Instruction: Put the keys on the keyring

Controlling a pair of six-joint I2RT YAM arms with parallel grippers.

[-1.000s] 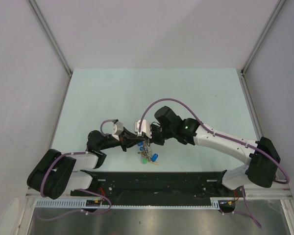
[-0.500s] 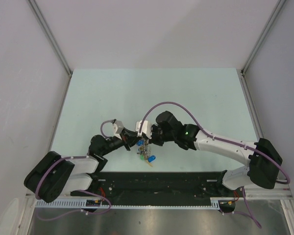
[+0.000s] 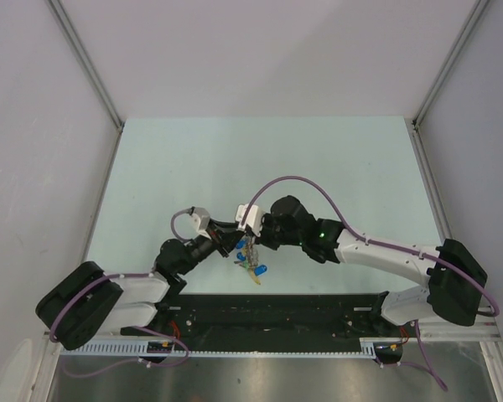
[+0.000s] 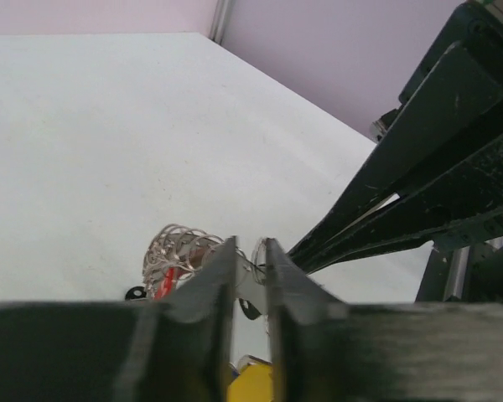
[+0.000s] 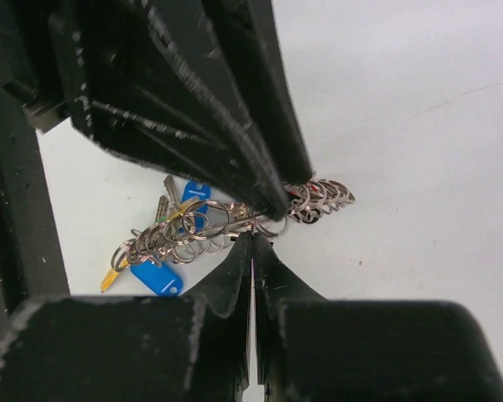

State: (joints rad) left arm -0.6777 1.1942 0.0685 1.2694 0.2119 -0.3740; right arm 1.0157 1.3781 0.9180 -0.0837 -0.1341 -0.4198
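Note:
The keyring is a thin silver wire ring strung with many small rings; it hangs above the pale table with the keys bunched under both grippers. Blue tags, a yellow-headed key and a red piece show in the bunch. My right gripper is shut on the ring's wire. My left gripper comes in from the opposite side with its jaws slightly open at the ring's wire. The two grippers' tips touch at the ring.
The black rail of the arm bases runs along the near edge just below the keys. Grey walls enclose the table on the left, right and back.
Both arms have shifted a little. The grippers stay together on the ring, and the key bunch moved slightly with them.

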